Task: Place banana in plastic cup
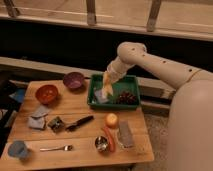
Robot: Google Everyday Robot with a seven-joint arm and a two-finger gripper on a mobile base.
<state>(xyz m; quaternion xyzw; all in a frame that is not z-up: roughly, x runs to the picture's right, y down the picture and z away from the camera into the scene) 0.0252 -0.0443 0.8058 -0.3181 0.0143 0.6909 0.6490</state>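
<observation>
My gripper (106,86) is at the end of the white arm, raised over the left part of the green tray (131,78) at the table's back. A pale-yellow elongated shape, the banana (107,90), is right at the gripper's tip, upright over the tray; I cannot tell whether it is gripped or resting in the tray. The blue-teal plastic cup (17,149) lies at the table's front left corner, far from the gripper.
The tray also holds a pale blue item (98,95) and dark grapes (127,97). On the table are a red bowl (46,93), purple bowl (73,80), grey-blue cloth (39,118), fork (56,148), metal cup (101,144), carrot (109,138) and round orange fruit (111,120).
</observation>
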